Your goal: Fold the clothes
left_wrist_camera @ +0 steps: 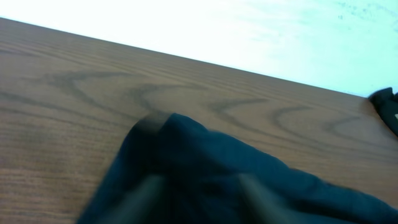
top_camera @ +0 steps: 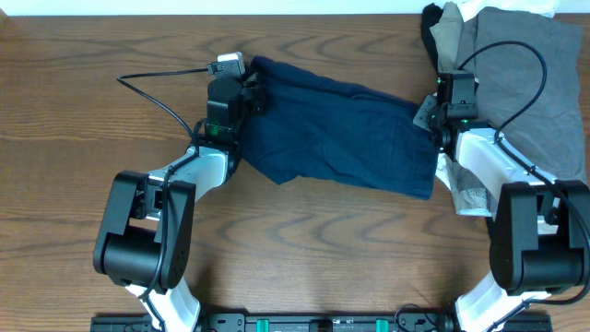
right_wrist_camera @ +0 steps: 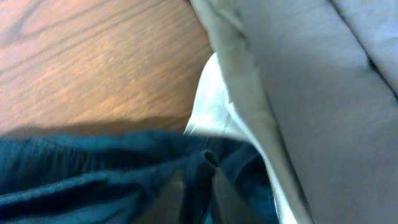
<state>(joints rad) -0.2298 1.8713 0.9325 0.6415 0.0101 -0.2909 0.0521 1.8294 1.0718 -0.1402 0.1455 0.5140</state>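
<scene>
The dark navy garment (top_camera: 341,138) lies stretched across the middle of the wooden table (top_camera: 92,92) between my two grippers. My left gripper (top_camera: 244,92) is at its upper left corner. In the left wrist view the blurred fingers (left_wrist_camera: 199,186) are open and apart over the navy fabric (left_wrist_camera: 280,186). My right gripper (top_camera: 433,122) is at the garment's right edge. In the right wrist view its fingers (right_wrist_camera: 196,180) are just apart at a fold of the navy cloth (right_wrist_camera: 74,174). No tag shows.
A grey garment (top_camera: 525,83) lies at the back right, also in the right wrist view (right_wrist_camera: 323,93). A white one (top_camera: 466,189) lies under the right arm and shows beside the fingers (right_wrist_camera: 208,106). A black one (top_camera: 430,32) is at the far edge (left_wrist_camera: 387,106).
</scene>
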